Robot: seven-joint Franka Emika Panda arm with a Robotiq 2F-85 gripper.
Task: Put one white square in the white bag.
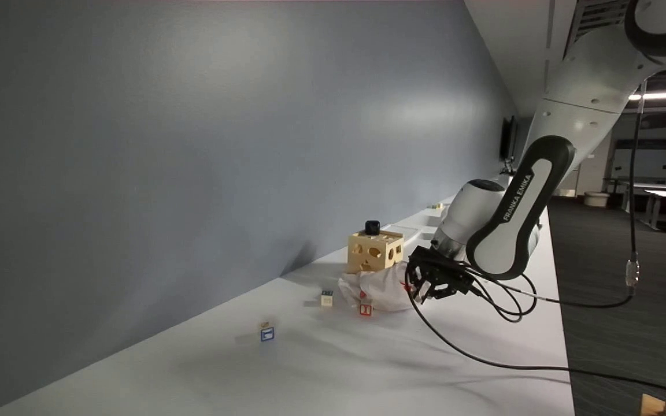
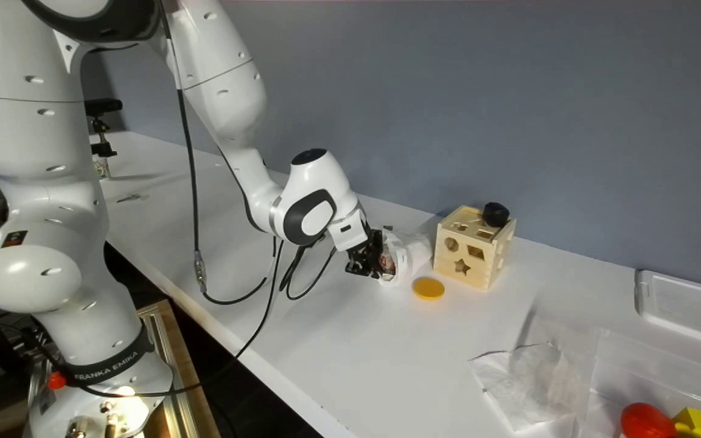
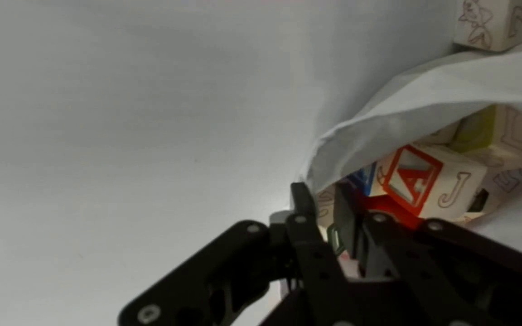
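The white bag [image 1: 388, 289] lies on its side on the white table, its mouth facing my gripper; it also shows in an exterior view [image 2: 414, 249] and the wrist view [image 3: 451, 90]. Several letter blocks lie inside, one with a red A [image 3: 433, 183]. My gripper [image 3: 322, 199] is at the bag's mouth, also in both exterior views [image 1: 425, 292] [image 2: 376, 258]. Its fingers stand apart, one outside the rim and one inside; no block is clearly clamped. Loose blocks lie outside: a blue-edged one [image 1: 267, 334], a pale one [image 1: 326, 299] and a red-edged one [image 1: 366, 309].
A wooden shape-sorter box [image 2: 469, 258] with a black piece [image 2: 496, 214] on top stands just behind the bag. A yellow disc [image 2: 428, 288] lies beside it. White paper [image 2: 527, 383], a clear bin [image 2: 661, 359] and a lid [image 2: 691, 307] lie farther off. The wall is close behind.
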